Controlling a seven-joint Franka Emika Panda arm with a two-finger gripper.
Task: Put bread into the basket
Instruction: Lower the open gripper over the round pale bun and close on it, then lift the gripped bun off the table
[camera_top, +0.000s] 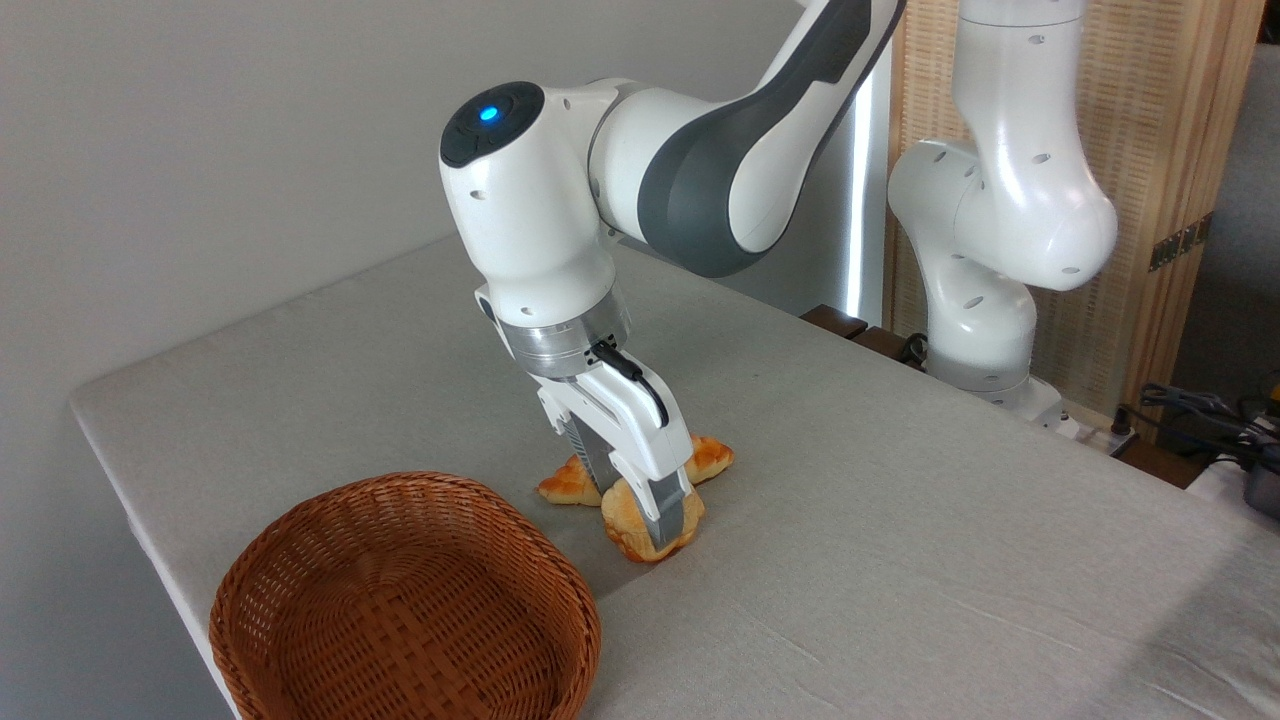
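We saw one white robot arm (700, 170) reaching down over a table (900, 560) covered in pale grey cloth. Its gripper (655, 520) was tilted, its fingers slanting down toward the table's near edge. The fingers were open around the bread (625, 520), a small round golden bun, with one grey finger (668, 515) crossing the bun's front. The bun sat low, at or just above the cloth; we could not tell whether it touched. Being roundish, it had no clear long axis, and the gripper hid too much for us to say which way its top faced.

Just behind the bun lay a longer orange-brown loaf (710, 458), its long axis running left to right across the table, both ends showing either side of the gripper. We could not tell whether bun and loaf touched.

The basket (300, 560), round, reddish-brown wicker, stood at the table's near left edge, near the bun on its left but apart from it. Nothing lay inside the basket.
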